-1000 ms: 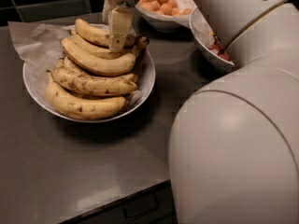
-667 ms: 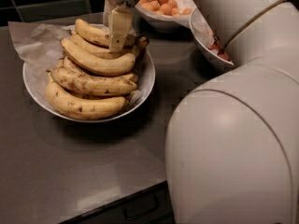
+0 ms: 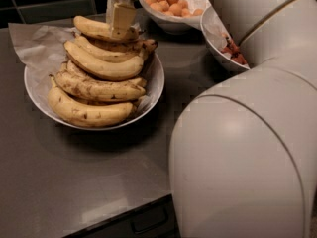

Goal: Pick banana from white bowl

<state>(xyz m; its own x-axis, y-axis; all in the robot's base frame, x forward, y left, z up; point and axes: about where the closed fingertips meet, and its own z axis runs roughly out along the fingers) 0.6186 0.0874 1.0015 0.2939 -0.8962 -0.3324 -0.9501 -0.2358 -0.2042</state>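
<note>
The gripper (image 3: 121, 20) sat at the back of the pile, right on the topmost banana (image 3: 91, 28). The banana lay in the white bowl (image 3: 158, 78), not yet lifted. Whether the grip had closed, I couldn't tell.

An orange-ball bowl (image 3: 167, 25) and a red-fruit bowl (image 3: 210, 32) stand side by side on the grey counter (image 3: 74, 182).

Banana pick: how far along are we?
Done: the approach; the gripper sits over the topmost banana in the white bowl. In hand: the grasp, which I cannot confirm. Left: the lift; the banana lies on the pile of other bananas, inside the bowl.
</note>
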